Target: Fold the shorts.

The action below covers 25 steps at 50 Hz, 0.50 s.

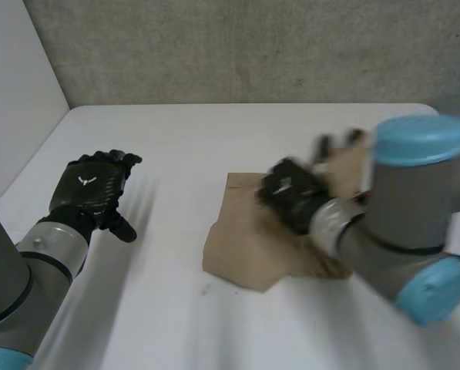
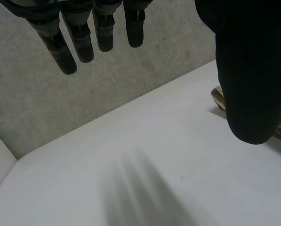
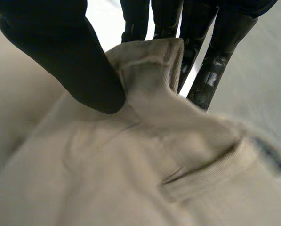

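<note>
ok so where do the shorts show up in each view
head view: shorts lie right of centre on the white table, under the right hand
left wrist view: a tan sliver of them beside the thumb of the left hand
right wrist view: their ribbed edge pinched between the right hand's thumb and fingers
shared landmark: the white table

lab bench: bare white table [image 1: 214,139], grey wall [image 1: 253,46].

A big white table [image 1: 214,131] sits in front. A rough grey wall [image 1: 253,46] with little specks stands behind its far edge. A plain white side wall [image 1: 14,77] runs along the table's left edge.
</note>
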Each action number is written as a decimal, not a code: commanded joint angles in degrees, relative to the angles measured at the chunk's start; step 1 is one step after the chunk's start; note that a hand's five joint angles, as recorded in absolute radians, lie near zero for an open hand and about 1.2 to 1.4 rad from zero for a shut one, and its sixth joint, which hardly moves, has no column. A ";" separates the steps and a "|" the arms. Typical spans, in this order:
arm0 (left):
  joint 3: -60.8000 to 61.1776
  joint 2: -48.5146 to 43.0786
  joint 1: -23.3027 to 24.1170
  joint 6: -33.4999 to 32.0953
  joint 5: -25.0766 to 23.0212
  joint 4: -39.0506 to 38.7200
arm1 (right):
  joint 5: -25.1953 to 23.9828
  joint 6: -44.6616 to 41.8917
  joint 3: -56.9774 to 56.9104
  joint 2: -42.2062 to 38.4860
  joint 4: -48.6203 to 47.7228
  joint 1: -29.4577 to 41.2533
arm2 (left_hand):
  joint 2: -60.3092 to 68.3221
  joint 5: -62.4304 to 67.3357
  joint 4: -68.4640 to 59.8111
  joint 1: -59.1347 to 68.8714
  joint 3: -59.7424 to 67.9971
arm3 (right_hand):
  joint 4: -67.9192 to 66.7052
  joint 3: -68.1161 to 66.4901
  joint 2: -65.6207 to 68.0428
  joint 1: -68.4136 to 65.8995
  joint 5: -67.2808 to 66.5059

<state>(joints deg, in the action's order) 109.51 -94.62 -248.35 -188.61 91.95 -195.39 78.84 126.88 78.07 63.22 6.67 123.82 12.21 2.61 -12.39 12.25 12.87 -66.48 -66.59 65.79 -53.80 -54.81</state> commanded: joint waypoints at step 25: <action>-23.97 -16.44 15.42 -0.09 -0.29 -1.67 | -4.93 41.96 14.82 17.02 -13.35 -13.69 | 0.19 -0.21 -0.01 0.14 -0.47 | 56.48 56.59 -55.79 43.80 54.81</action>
<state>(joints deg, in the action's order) 94.45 -102.65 -241.41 -188.80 91.56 -197.26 73.24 165.60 88.10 78.22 -6.79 117.02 12.21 2.62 -12.39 12.25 12.87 -13.30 -12.16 12.31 -11.55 -3.90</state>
